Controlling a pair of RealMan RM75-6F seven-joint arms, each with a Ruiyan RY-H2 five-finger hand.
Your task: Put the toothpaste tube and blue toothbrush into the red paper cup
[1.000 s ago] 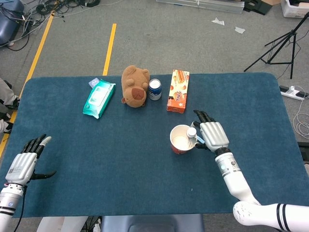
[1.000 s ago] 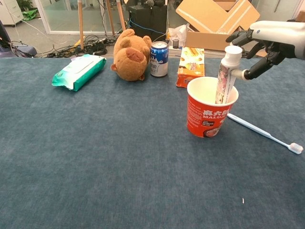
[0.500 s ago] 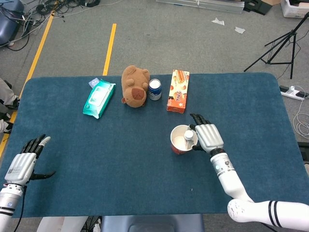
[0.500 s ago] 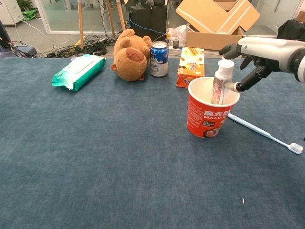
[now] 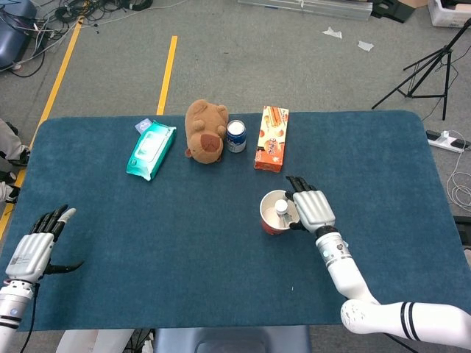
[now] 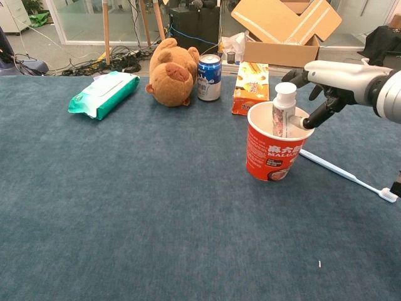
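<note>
- Over the cup (image 6: 272, 150), the right hand (image 6: 332, 78) pinches the tube (image 6: 282, 111), now sunk deeper inside.
- Release looks next; tube probably near bottom.
- Right of the cup, the toothbrush (image 6: 343, 174) lies untouched.
- Far left of the cup, the left hand (image 5: 33, 248) idles, fingers apart, empty.

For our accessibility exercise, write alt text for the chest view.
The right hand lowers a toothpaste tube into a red paper cup on a blue table; a blue toothbrush lies beside the cup.

A lab: taped concrete floor (image 5: 171, 55), loose cables (image 5: 66, 11), tripod (image 5: 427, 70), cardboard boxes (image 6: 285, 28).
</note>
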